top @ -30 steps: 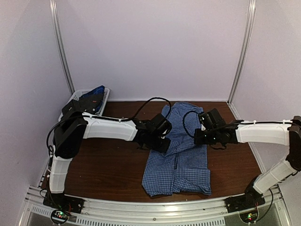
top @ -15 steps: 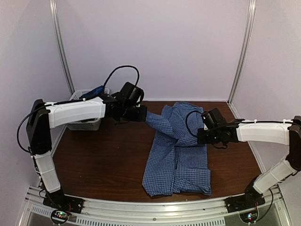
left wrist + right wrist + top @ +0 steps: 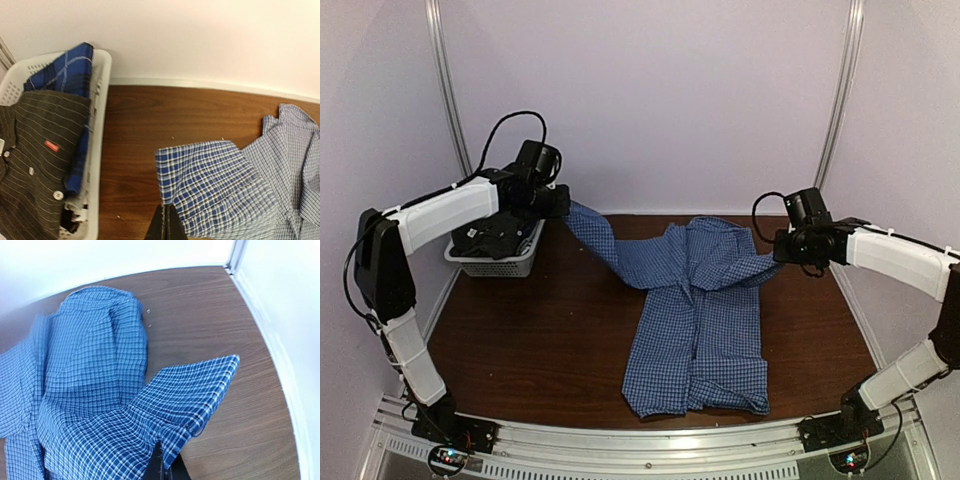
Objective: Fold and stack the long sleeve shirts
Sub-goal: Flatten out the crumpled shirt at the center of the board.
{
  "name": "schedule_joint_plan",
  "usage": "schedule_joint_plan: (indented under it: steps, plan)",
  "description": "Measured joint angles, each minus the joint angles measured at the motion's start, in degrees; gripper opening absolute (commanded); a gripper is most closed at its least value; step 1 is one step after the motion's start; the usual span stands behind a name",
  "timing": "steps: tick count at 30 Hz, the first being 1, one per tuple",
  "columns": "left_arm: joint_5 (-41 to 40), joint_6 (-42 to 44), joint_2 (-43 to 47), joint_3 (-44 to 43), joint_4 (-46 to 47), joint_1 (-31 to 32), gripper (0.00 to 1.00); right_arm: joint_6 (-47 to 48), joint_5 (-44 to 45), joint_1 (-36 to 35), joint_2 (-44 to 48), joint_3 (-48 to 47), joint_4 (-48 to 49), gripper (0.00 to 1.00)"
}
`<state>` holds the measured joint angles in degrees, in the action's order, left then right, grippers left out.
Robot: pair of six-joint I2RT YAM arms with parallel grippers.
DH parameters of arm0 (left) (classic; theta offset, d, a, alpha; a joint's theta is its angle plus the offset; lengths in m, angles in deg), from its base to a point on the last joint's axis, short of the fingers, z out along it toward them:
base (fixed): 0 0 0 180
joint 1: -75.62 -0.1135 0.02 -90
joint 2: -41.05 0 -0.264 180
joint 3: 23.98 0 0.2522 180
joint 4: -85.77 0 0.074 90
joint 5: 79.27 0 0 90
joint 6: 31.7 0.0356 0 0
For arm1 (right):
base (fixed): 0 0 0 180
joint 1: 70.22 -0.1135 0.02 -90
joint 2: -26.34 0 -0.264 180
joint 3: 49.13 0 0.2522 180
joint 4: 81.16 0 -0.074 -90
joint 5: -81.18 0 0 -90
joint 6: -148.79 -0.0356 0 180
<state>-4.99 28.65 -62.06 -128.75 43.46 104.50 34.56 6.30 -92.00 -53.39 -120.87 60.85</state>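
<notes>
Jaws were closed: left gripper [image 3: 563,204] on the left-hand sleeve [image 3: 607,245], right gripper [image 3: 780,252] on the right-hand sleeve [image 3: 748,268]. The shirt [image 3: 698,335] lay on the table [image 3: 540,330], body running twelve to six, sleeves stretched toward ten and three o'clock.

This looks like a robot lab, set up as a small test booth. Plain pale walls [image 3: 650,100] close it in on the left, the far side and the right. Shiny metal poles [image 3: 837,110] stand in the far corners. A white left arm [image 3: 450,210] and right arm [image 3: 900,255] are bolted by a metal rail [image 3: 650,450] at the near edge of a brown wooden surface [image 3: 540,340]. Tiny lights [image 3: 447,458] glow on their bases.
</notes>
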Motion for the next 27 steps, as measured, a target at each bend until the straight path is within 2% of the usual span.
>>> schedule_joint_plan:
  steps: [10,18,23,27]
  plan:
    - [-0.1,4.8,0.5,-15.7,-3.5,-9.8,0.0,4.7,3.4,13.9,-0.1,-19.9,-6.5,0.0]
    - [0.3,7.3,0.2,-26.9,-6.5,-12.8,0.0,6.8,4.4,17.1,-3.3,-35.3,-9.5,0.02]
    - [5.3,7.5,-1.3,-29.5,-6.2,-12.7,0.0,7.6,2.6,17.3,-5.0,-37.1,-9.7,0.02]
    - [9.1,7.6,-3.5,-25.4,-5.0,-11.1,0.0,7.5,-0.4,17.3,-6.9,-33.1,-8.2,0.03]
